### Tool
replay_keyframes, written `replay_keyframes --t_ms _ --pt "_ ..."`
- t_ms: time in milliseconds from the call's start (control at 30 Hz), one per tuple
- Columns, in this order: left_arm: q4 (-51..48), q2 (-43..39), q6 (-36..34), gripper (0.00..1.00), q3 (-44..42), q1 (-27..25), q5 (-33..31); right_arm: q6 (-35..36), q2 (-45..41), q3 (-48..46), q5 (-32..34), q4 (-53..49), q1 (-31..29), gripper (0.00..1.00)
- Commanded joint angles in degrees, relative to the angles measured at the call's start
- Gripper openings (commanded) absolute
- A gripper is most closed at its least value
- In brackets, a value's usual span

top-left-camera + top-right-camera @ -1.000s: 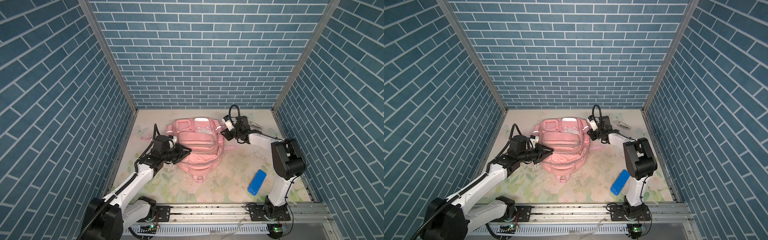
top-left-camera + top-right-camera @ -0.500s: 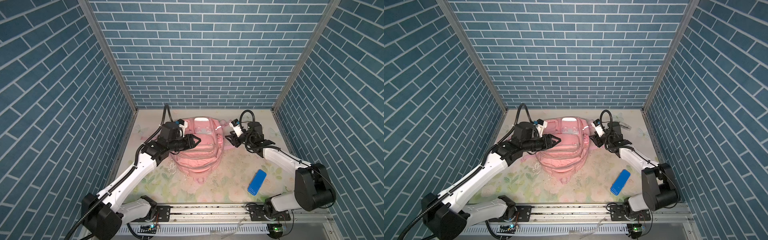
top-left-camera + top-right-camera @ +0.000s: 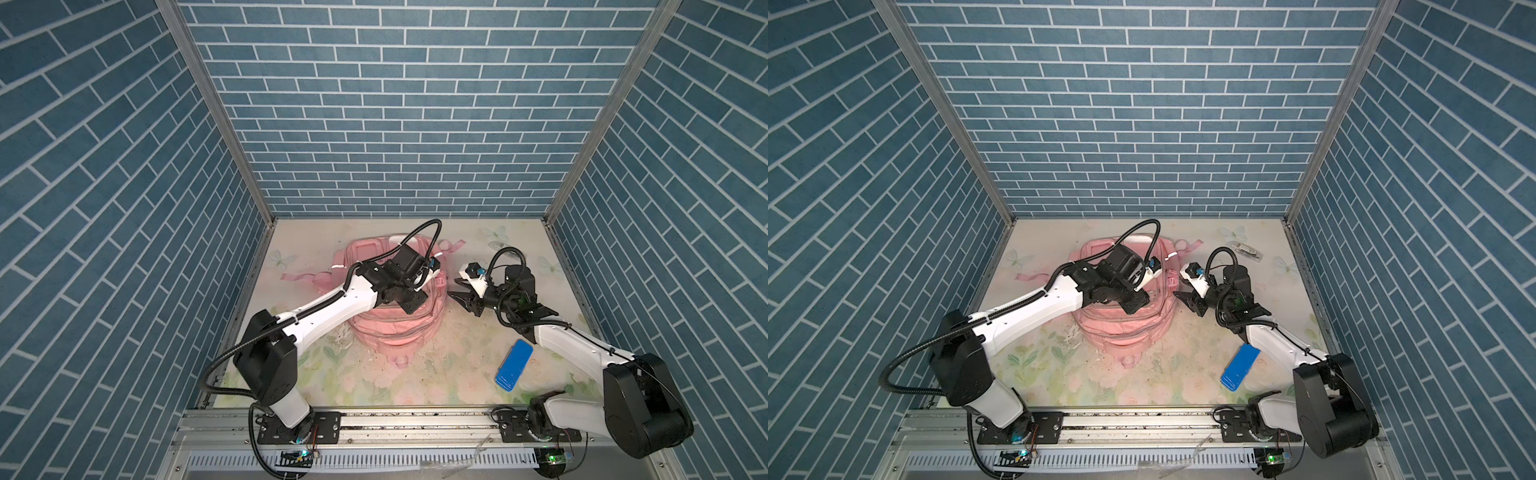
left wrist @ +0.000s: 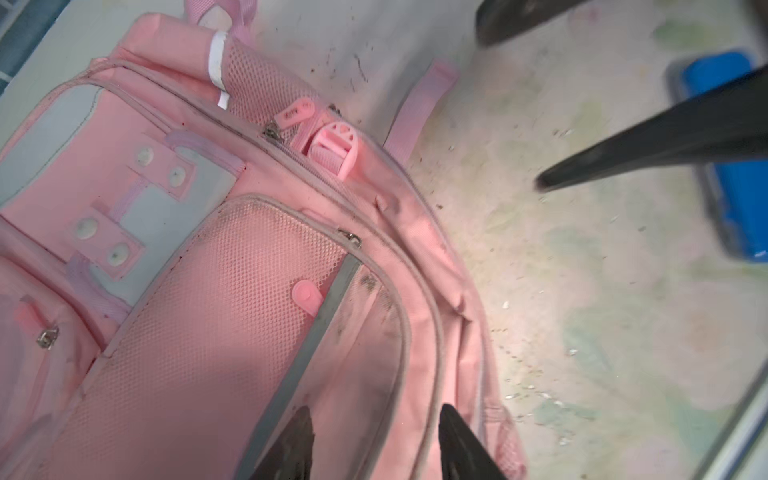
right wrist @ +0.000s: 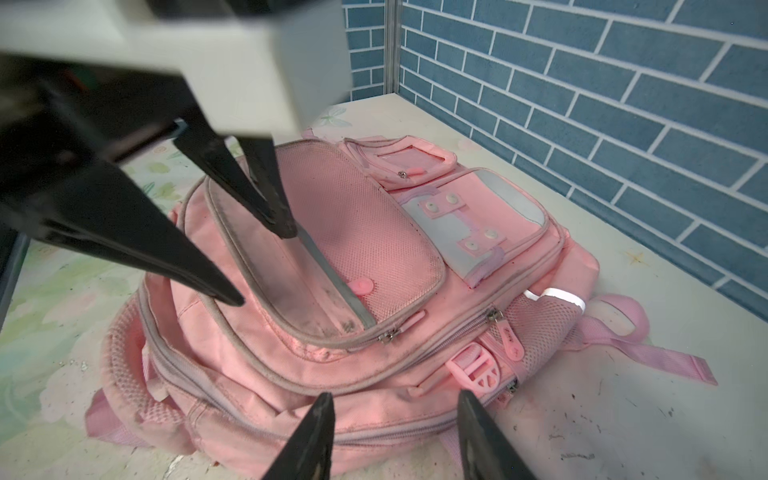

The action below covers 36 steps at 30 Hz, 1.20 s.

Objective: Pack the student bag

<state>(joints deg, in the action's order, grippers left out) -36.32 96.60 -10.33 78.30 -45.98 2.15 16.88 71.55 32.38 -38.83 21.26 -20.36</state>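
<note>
The student bag [image 3: 395,332] [image 3: 1125,332] is a pink backpack lying front-up in the middle of the table, straps trailing out to the left and right. My left gripper [image 3: 412,305] [image 3: 1133,306] hangs over its mesh front pocket [image 5: 365,232], open, one fingertip by the grey strip [image 4: 328,316]; only bag fabric [image 4: 208,291] lies under its jaws [image 4: 376,409]. My right gripper [image 3: 455,291] [image 3: 1183,301] [image 5: 395,395] stands open just off the bag's right side, pointing at it near the pink buckle [image 5: 473,370], holding nothing.
A blue flat case [image 3: 514,365] [image 3: 1240,368] [image 4: 739,174] lies on the table at the front right, beside the right arm. A small clear packet [image 3: 1248,250] sits at the back right. Blue brick walls close in three sides.
My left gripper moved from the bag's left side and swung over its front. The right gripper drew back from the bag's far right corner toward the front. Both jaws opened wider.
</note>
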Motion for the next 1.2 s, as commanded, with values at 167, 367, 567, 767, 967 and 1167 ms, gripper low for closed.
replay_keyframes --t_ms 167,367,567,767,967,1167 --pt "6.2 1.5 -7.0 0.56 -3.4 -2.1 -7.8 1.5 -2.9 -4.0 1.7 9.6 0.1 0.51" --pt "9.3 1.4 -8.5 0.6 -6.4 -4.0 -7.6 -0.4 -1.3 -4.5 2.6 12.4 0.1 0.51" --pt "13.1 1.5 -8.5 0.61 -9.1 -4.2 -13.8 -1.9 -0.9 -5.5 2.4 14.9 0.1 0.51" --pt "14.6 1.0 -8.5 0.14 -8.9 -4.2 -19.4 -1.4 -3.3 -7.6 0.5 15.7 0.2 0.48" --pt "19.9 -10.4 -13.1 0.0 -14.9 -4.2 -16.5 -2.8 -5.4 -10.5 -0.5 19.2 0.1 0.47" --pt "22.9 -21.4 -22.0 0.0 -22.2 -1.9 -7.5 -6.3 2.2 -6.1 -9.3 22.7 -0.1 0.45"
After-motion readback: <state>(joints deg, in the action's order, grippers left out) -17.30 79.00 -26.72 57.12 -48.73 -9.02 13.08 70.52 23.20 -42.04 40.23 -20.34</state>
